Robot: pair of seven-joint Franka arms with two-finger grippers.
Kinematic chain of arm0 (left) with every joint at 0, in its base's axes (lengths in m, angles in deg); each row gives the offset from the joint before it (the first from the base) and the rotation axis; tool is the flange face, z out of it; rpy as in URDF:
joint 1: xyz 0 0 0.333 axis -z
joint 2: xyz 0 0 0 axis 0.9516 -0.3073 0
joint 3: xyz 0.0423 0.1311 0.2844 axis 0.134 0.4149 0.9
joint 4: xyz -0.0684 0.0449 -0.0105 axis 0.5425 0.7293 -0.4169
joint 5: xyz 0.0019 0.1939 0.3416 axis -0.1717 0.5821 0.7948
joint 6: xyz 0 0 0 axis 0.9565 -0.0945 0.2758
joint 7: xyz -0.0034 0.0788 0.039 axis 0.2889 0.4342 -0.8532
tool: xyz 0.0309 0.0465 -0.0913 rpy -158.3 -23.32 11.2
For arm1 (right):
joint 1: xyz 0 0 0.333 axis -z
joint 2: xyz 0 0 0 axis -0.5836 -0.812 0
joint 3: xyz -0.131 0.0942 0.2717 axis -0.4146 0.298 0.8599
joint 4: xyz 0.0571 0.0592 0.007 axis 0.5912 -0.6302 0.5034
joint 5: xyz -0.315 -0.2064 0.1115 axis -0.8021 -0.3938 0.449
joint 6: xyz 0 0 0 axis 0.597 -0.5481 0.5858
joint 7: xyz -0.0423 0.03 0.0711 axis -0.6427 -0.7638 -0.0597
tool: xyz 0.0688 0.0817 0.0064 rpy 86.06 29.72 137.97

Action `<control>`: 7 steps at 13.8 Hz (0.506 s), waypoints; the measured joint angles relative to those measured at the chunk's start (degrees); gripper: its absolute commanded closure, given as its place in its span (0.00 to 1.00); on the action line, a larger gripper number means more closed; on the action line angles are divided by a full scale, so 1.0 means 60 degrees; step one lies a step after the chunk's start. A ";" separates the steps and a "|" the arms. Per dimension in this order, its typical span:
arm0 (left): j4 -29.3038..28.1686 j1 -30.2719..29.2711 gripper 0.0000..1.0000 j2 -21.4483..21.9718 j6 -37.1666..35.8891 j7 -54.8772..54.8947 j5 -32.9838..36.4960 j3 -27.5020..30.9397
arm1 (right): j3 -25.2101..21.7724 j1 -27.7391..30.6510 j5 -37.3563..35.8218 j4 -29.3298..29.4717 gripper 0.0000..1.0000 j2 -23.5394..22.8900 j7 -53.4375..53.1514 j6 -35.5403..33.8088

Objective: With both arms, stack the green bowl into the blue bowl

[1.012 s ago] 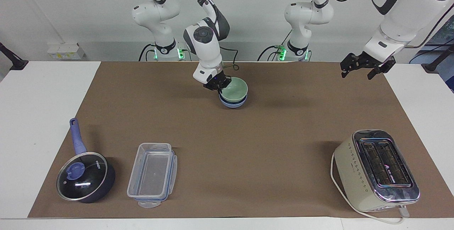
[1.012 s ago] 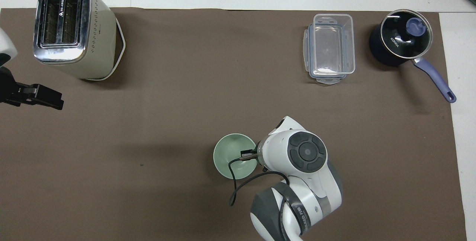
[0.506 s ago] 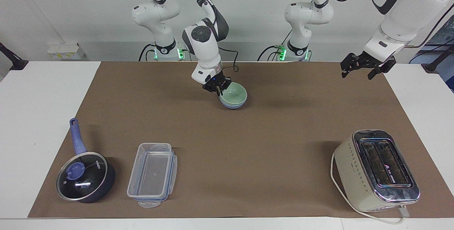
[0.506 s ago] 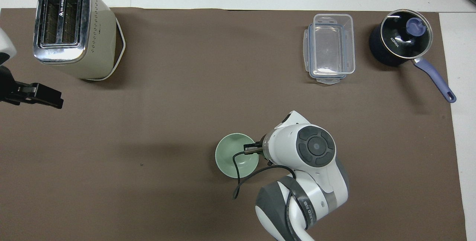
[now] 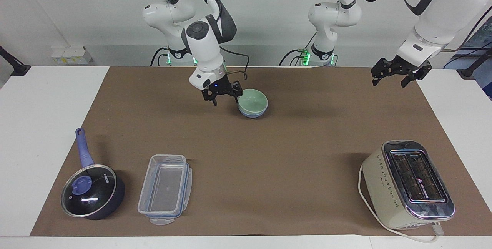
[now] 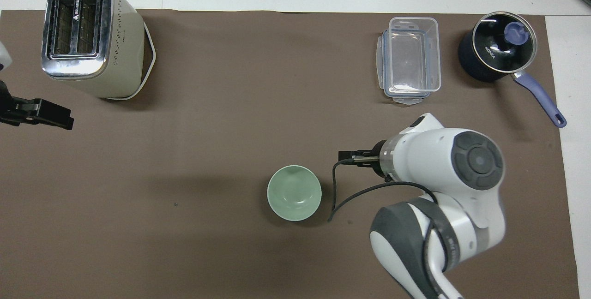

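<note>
The small pale mint-green bowl (image 5: 253,100) sits nested upright inside the small light periwinkle-blue bowl (image 5: 252,114), whose rim and underside show just beneath it; the stack rests on the brown mat (image 5: 269,153) covering the white counter (image 5: 46,118), around the middle of the counter's length and toward the edge where my bases stand. My right gripper (image 5: 225,96) hangs just beside the stacked bowls, on the side toward my right arm's end of the counter, its fingers spread apart and holding nothing; I cannot tell whether one fingertip touches the green rim. My left gripper (image 5: 399,73) waits in the air over the mat at my left arm's end, about midway across the counter's depth, fingers spread and empty. Along the counter's edge farthest from me stand a cream and chrome two-slot toaster (image 5: 408,184) toward my left arm's end, and a clear rectangular plastic container (image 5: 165,188) beside a dark blue saucepan with a glass lid (image 5: 92,191) toward my right arm's end.
</note>
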 measured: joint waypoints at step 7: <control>-0.0016 0.0000 0.00 -0.0042 0.0067 0.0018 0.0000 -0.0080 | -0.0059 0.2619 -0.0926 0.2552 0.00 0.0337 0.1434 -0.2742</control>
